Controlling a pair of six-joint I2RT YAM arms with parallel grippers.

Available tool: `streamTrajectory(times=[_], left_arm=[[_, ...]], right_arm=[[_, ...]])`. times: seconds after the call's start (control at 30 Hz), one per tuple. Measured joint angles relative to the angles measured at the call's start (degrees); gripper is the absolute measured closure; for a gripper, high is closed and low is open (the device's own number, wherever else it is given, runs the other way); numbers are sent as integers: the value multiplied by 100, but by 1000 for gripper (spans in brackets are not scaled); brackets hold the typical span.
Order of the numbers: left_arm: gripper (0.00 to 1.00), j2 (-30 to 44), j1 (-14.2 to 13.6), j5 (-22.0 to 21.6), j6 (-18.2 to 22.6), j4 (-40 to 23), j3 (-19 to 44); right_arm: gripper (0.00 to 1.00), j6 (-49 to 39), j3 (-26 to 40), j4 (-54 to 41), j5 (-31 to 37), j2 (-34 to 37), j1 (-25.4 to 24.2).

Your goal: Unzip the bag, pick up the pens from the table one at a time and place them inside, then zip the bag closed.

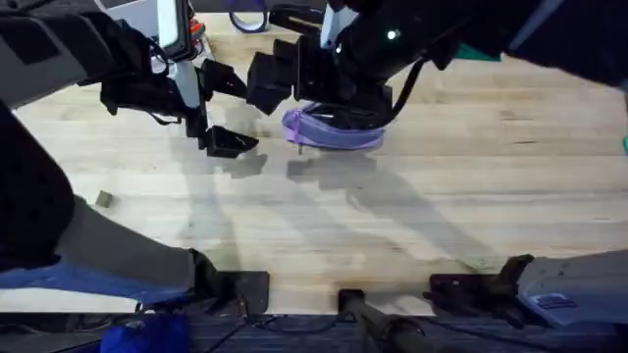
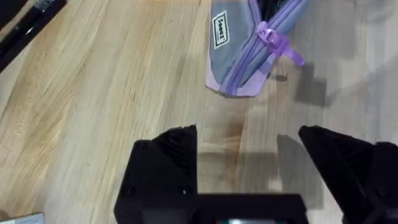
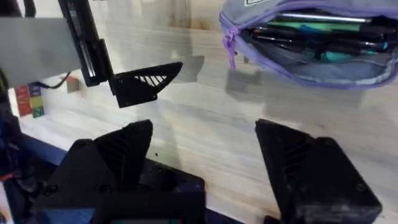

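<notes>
Both grippers wide open, holding nothing.
The left gripper (image 2: pixel 249 162) and right gripper (image 3: pixel 202 162) hang near the open bag (image 1: pixel 332 130), pens (image 3: pixel 317 37) inside.

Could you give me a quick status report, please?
Left claw open, empty. Right claw open, empty. Bag unzipped, pens inside. Nothing blocking the zipper pull.

Bag on the table, pens inside

We saw the bag (image 1: pixel 332 129) lying on the table (image 1: pixel 412 211), with the pens (image 3: pixel 311 34) inside it.
</notes>
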Motion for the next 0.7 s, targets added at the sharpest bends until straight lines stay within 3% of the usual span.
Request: streamTrajectory(times=[0.4,0.7], left_arm=[[7,22,0,60,7,113,0],[7,25,0,60,23,113,0]], right_arm=[[5,734,-60,36,648,43,388],[5,1428,-64,188,886,680,614]])
